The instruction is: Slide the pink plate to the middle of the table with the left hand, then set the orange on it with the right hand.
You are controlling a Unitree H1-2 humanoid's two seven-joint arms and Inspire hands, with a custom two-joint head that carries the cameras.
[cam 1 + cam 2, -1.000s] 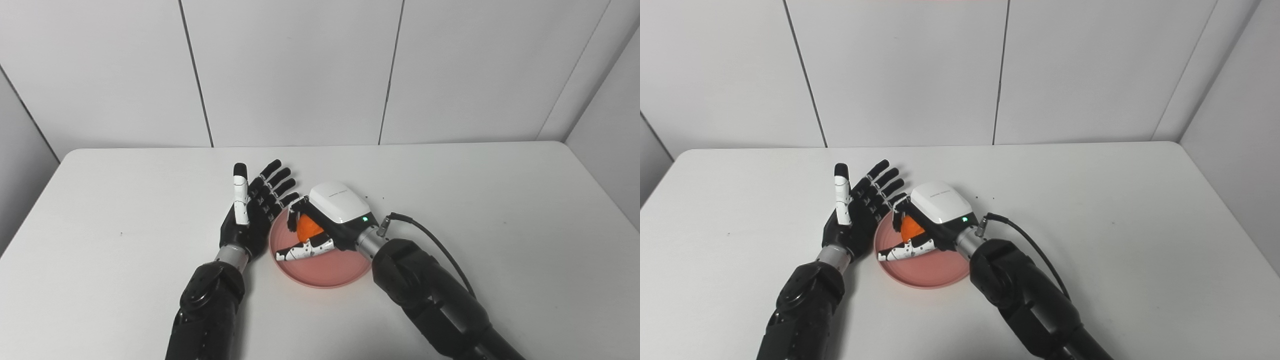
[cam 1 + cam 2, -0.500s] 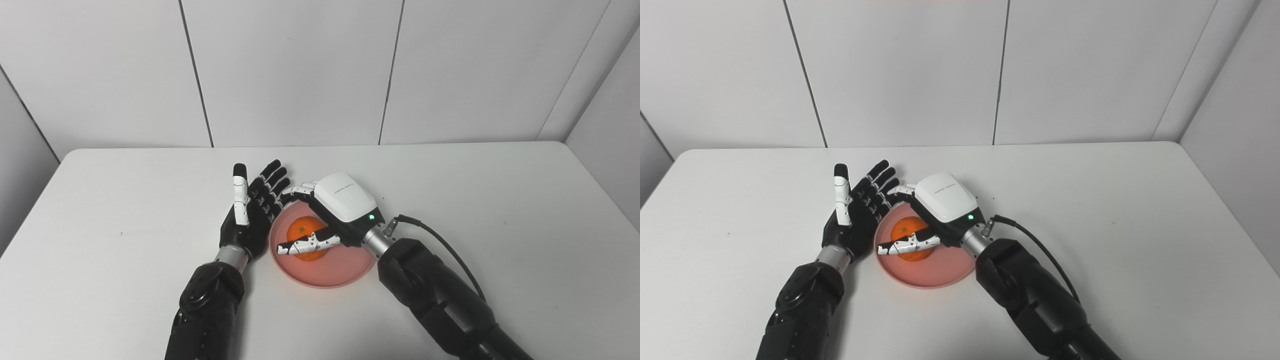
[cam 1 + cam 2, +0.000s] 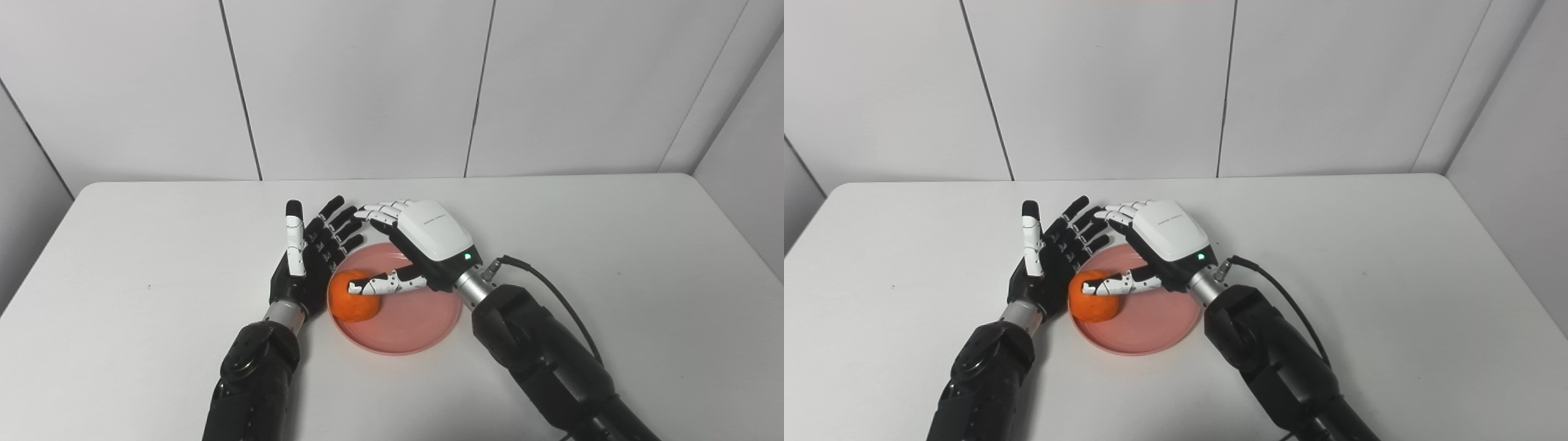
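The pink plate (image 3: 404, 318) lies flat on the white worktop (image 3: 612, 257), slightly left of frame centre. The orange (image 3: 352, 296) sits on the plate at its left edge, against the rim.

The right hand (image 3: 422, 242) is above the upper part of the plate, fingers (image 3: 380, 213) spread and extended toward the upper left, holding nothing. Its thumb (image 3: 383, 285) points left, and the thumb tip lies over the top of the orange; contact cannot be confirmed.

The left hand (image 3: 309, 257) stands just left of the plate, palm facing right, fingers apart and extended upward, holding nothing. Its palm is directly beside the orange.

A black cable (image 3: 551, 294) runs from the right wrist along the forearm.
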